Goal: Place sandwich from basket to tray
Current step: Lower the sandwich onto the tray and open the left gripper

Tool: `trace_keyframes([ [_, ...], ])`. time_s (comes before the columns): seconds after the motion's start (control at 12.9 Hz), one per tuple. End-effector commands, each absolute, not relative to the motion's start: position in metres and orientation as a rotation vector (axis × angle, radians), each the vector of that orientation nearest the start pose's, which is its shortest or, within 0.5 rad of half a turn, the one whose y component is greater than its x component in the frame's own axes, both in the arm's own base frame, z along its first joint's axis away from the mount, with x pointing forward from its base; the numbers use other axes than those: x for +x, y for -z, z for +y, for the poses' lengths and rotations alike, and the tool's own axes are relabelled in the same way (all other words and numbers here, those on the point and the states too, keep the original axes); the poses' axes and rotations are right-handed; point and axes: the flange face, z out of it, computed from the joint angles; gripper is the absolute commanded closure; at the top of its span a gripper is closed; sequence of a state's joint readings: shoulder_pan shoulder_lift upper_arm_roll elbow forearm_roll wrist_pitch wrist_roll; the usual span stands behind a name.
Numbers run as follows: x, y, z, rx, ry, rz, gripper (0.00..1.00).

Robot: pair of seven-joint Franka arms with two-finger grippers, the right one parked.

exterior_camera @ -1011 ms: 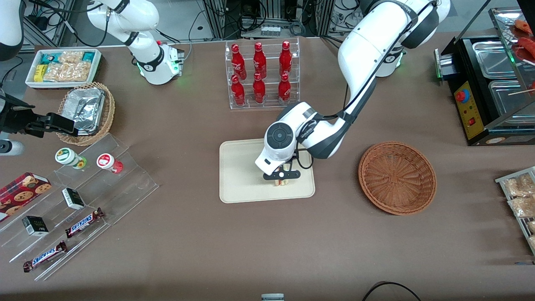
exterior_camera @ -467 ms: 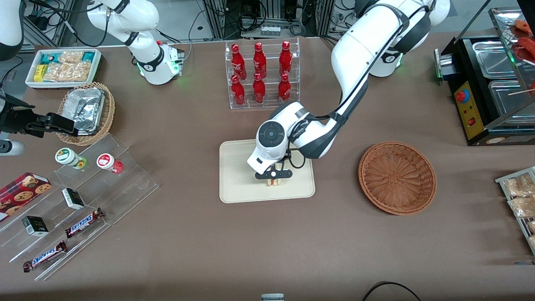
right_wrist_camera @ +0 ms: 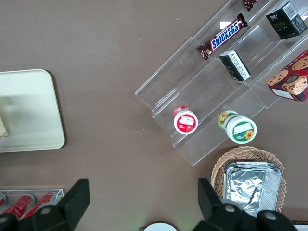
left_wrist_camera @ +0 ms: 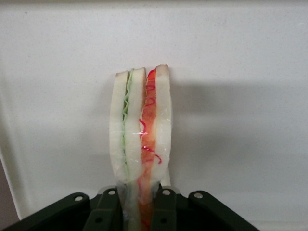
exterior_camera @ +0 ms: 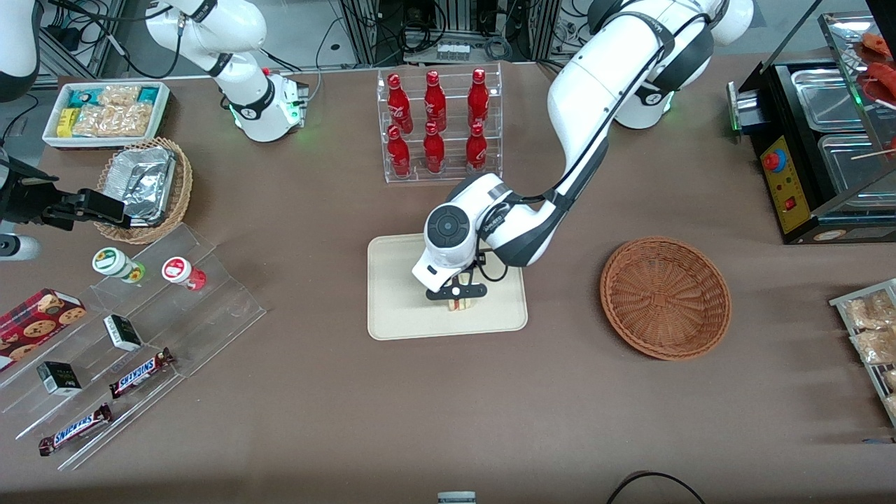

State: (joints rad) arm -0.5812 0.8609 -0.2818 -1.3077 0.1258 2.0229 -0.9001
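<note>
Brown cloth covers your whole table, and past its top edge you can see cable runs and metal framing. Around the table stand a clear rack of red bottles, a tiered acrylic stand with chocolate bars and small cups toward the parked arm's end, and a black warmer with steel pans toward the working arm's end. The reddish woven basket sits toward the working arm's end of the tray and holds nothing you can make out. Your cream tray lies near the table's middle, nearer the front camera than the bottle rack.

Your gripper hangs low over the tray, with the arm's white wrist directly above it. In the wrist view the gripper has its black fingers pressed against both bread faces of the sandwich, so it is clamped on the wedge. The sandwich stands on edge, its green and red-orange layers showing between the white slices. Whether its lower edge touches the tray you cannot tell.
</note>
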Motion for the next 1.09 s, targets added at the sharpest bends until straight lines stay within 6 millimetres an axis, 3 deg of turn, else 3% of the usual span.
trace_keyframes([
  [0.0, 0.517, -0.228, -0.525, -3.089, -0.21, -0.116, 1.0],
  [0.08, 0.517, -0.228, -0.525, -3.089, -0.21, -0.116, 0.79],
  [0.16, 0.518, -0.229, -0.525, -3.091, -0.21, -0.115, 0.33],
  [0.23, 0.518, -0.229, -0.525, -3.09, -0.212, -0.115, 0.0],
  [0.7, 0.52, -0.243, -0.524, -3.093, -0.199, -0.121, 0.0],
  [1.01, 0.536, -0.289, -0.522, -3.098, -0.19, -0.14, 0.0],
])
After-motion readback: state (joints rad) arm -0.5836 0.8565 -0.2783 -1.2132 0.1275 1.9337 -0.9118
